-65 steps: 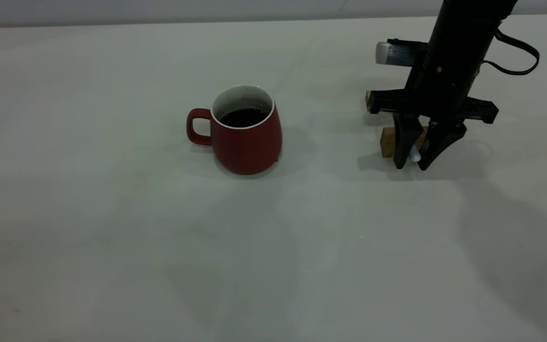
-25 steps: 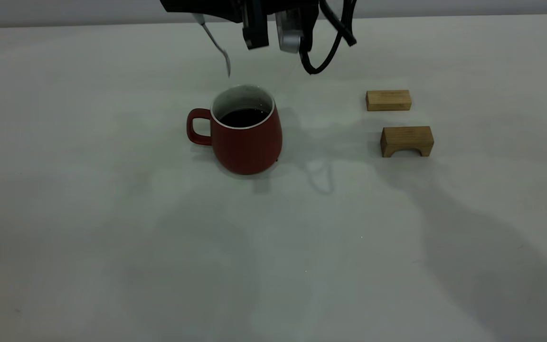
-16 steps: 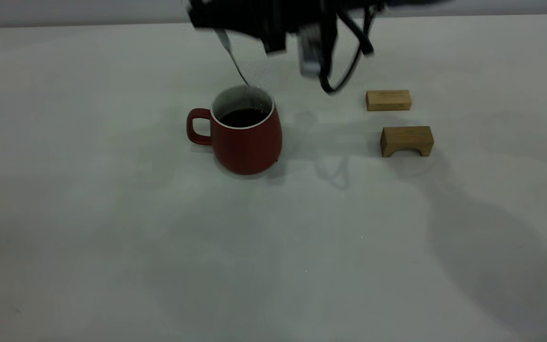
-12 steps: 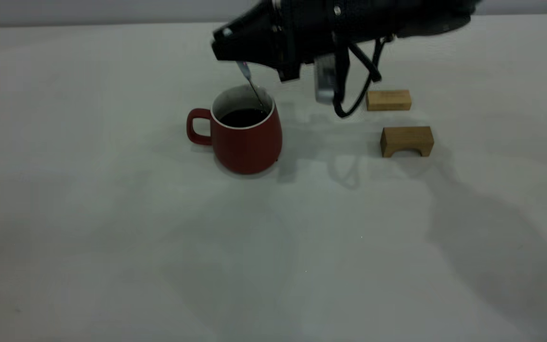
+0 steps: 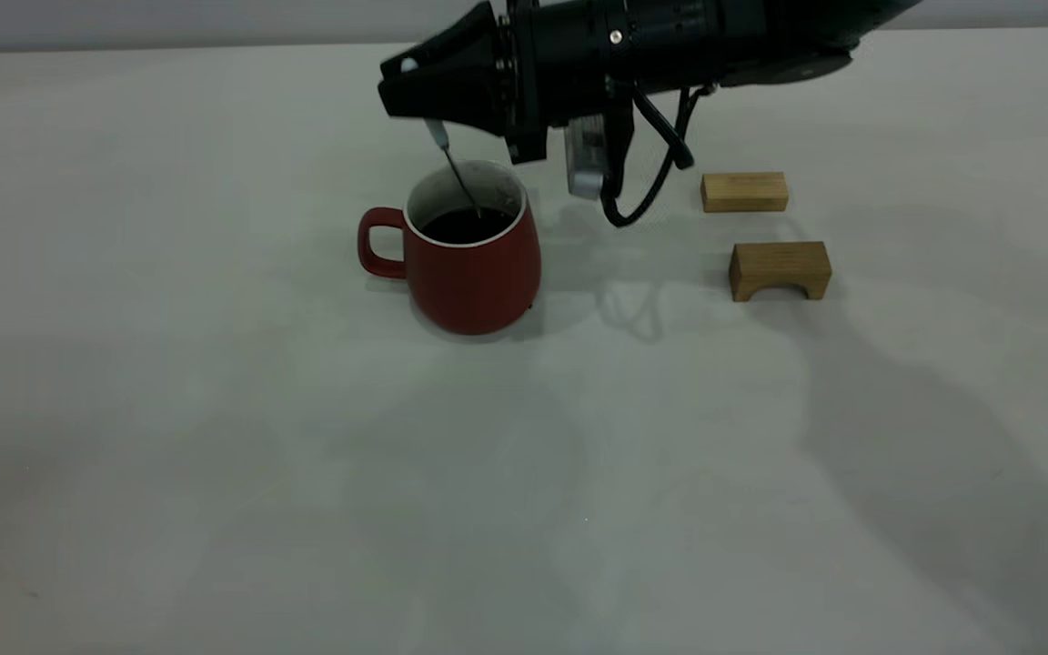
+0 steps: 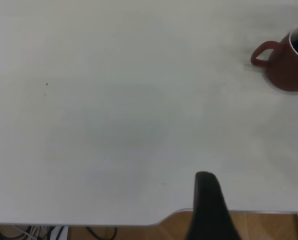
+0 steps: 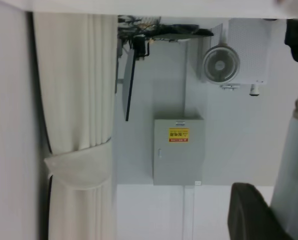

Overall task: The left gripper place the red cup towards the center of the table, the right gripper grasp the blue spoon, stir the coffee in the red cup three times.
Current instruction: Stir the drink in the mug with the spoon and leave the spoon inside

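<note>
red cup (image 5: 474, 264) upright, blue spoon (image 5: 453, 168) dipped in

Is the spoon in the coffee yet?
Touching. The exterior view shows the spoon, held by the right gripper, running down inside the cup into the coffee.

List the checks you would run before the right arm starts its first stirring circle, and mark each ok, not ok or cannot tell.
1. Red cup upright near the middle of the table: ok.
2. Blue spoon held in the right tool: ok.
3. Spoon's lower end down inside the cup, at the coffee: ok.
4. Spoon bowl fully under the liquid: cannot tell.
5. Two wooden blocks apart from the cup, on the arm's side: ok.
6. Left tool back near the table edge, far from the cup: ok.
</note>
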